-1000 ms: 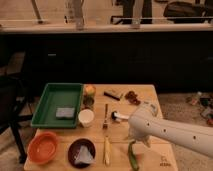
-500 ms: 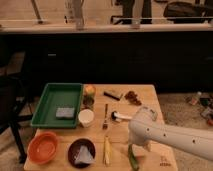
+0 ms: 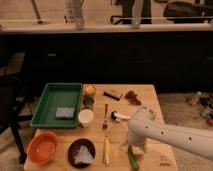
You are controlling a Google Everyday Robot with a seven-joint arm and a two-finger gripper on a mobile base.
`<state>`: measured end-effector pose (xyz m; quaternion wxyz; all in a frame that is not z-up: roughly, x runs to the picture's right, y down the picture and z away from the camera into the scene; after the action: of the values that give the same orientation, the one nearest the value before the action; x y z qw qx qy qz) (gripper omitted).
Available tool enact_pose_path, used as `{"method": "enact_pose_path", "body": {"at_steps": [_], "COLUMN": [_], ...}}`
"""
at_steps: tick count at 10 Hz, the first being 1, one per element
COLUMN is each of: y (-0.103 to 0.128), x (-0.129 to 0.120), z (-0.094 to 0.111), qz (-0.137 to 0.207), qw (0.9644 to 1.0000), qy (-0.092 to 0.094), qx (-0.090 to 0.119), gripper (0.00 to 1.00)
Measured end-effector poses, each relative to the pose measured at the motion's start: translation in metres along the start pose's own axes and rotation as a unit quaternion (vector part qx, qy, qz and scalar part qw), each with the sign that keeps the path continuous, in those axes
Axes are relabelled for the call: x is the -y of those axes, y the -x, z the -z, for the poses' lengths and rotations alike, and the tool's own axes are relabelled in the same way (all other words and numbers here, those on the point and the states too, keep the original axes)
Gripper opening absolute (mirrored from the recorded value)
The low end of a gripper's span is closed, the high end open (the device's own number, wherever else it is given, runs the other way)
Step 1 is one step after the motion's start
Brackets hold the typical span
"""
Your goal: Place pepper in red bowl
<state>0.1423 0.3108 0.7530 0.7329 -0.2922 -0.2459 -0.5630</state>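
The long green pepper (image 3: 133, 160) lies near the table's front edge, right of centre; its upper end is hidden under my arm. The orange-red bowl (image 3: 44, 148) sits at the front left corner, with nothing in it. My gripper (image 3: 135, 146) hangs below the white arm directly over the pepper's upper end, mostly covered by the arm's bulky wrist (image 3: 142, 127). I cannot tell whether it touches the pepper.
A dark bowl with a grey cloth (image 3: 81, 152) and a pale yellow stick (image 3: 106, 150) lie between pepper and red bowl. Behind them are a fork (image 3: 105, 116), a white cup (image 3: 86, 117), a green tray (image 3: 50, 100), jars (image 3: 89, 91) and small items (image 3: 118, 116).
My arm has shifted slightly sideways and come down a little over the pepper. The objects on the table have not moved.
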Motion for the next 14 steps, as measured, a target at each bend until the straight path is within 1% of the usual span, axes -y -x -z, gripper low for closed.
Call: {"method": "enact_pose_path", "body": {"at_steps": [3,4,7,8,9,10,12,14], "y": [0.011,0.014,0.019,0.019,0.019,0.018,0.018,0.017], "x": [0.010,0.015,0.019,0.019,0.018,0.016,0.016,0.014], "z": [-0.008,-0.011,-0.021,-0.023,-0.024,-0.024,-0.024,-0.023], "qz": [0.023,0.033,0.044,0.044,0.044,0.043,0.042,0.040], "qw": [0.9997,0.9993,0.9986,0.9985,0.9985,0.9986,0.9986,0.9987], "qy": [0.002,0.007,0.022,0.023,0.022,0.018,0.016,0.021], "qx": [0.013,0.015,0.020,0.022,0.024,0.026,0.028,0.024], "gripper": [0.80,0.80,0.80,0.75,0.69,0.56,0.37,0.16]}}
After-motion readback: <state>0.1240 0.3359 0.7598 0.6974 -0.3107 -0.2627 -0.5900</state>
